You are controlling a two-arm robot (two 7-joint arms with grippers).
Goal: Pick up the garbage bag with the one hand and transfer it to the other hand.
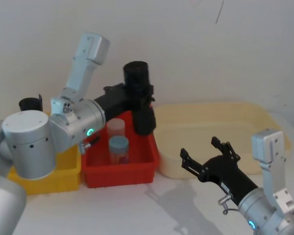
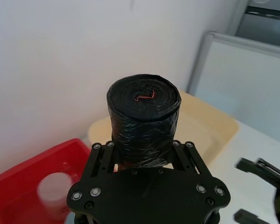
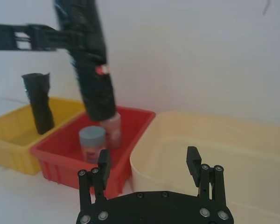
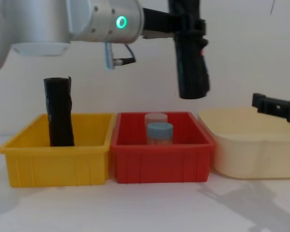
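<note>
The garbage bag [image 1: 139, 93] is a thick black crinkly roll held up in the air, nearly upright, over the back right corner of the red bin [image 1: 120, 172]. My left gripper [image 1: 138, 91] is shut on its upper part; in the left wrist view its fingers [image 2: 102, 156] clamp the bag [image 2: 143, 119] from both sides. In the chest view the bag [image 4: 191, 63] hangs well above the bins. My right gripper [image 1: 200, 149] stands open and empty, low over the front of the cream tub [image 1: 225, 111], to the right of the bag and pointing toward it.
The red bin holds a blue-lidded jar [image 1: 118, 147] and a clear-lidded jar [image 1: 115, 127]. A yellow bin [image 4: 53, 164] to the left holds a thinner black roll [image 4: 59, 113] standing upright. The cream tub [image 4: 251, 154] sits to the right of the red bin.
</note>
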